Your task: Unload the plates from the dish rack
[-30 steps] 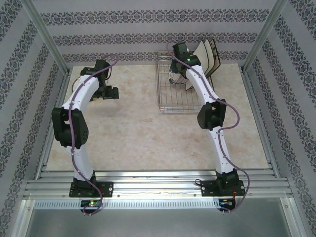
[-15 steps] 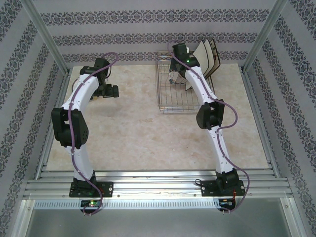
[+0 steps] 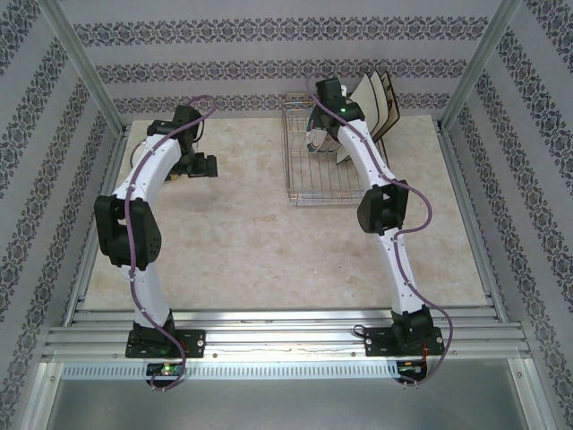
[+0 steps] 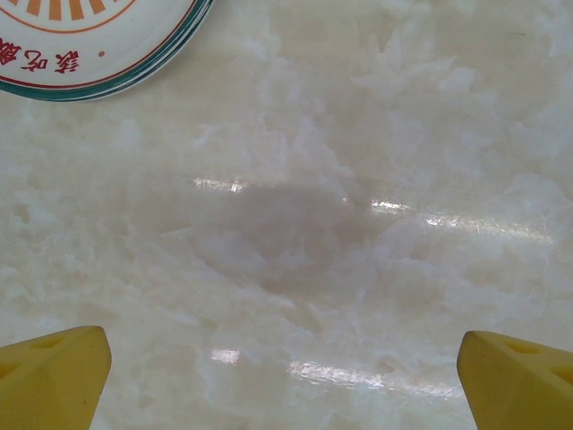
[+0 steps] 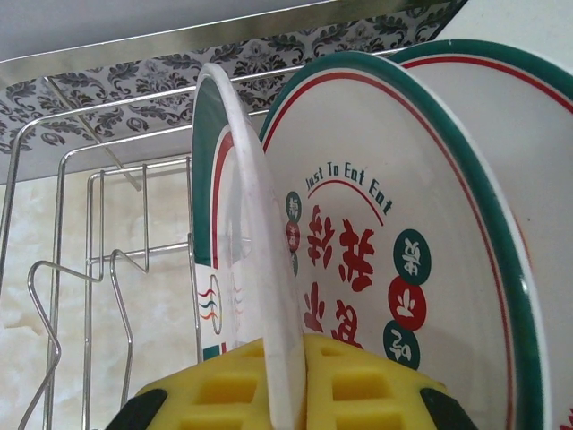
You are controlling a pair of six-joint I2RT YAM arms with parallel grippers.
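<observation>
Comparing with one second back: right arm [image 3: 358, 152] is shifted only slightly at dish rack [image 3: 313, 184], 1 o'clock on table [image 3: 242, 233]. Right gripper [image 5: 285, 376] is clamped on rim of round plate [image 5: 242, 224], judged not yet lifted. Left gripper [image 4: 286, 376] is held apart over table; flat plate [image 4: 89, 45] is seen at 11 o'clock.

One wire rack [image 3: 313, 179] sits on one pale marbled table [image 3: 242, 242]. Three round plates [image 5: 376, 251] stand on edge in the rack, one behind another. One flat plate [image 4: 81, 45] of the same round kind lies on the table; whether more lie under it cannot be told. At least two square plates [image 3: 367, 94] lean at the rack's far end. There are two robot arms: a left arm [image 3: 148, 175] and a right arm [image 3: 363, 152].
</observation>
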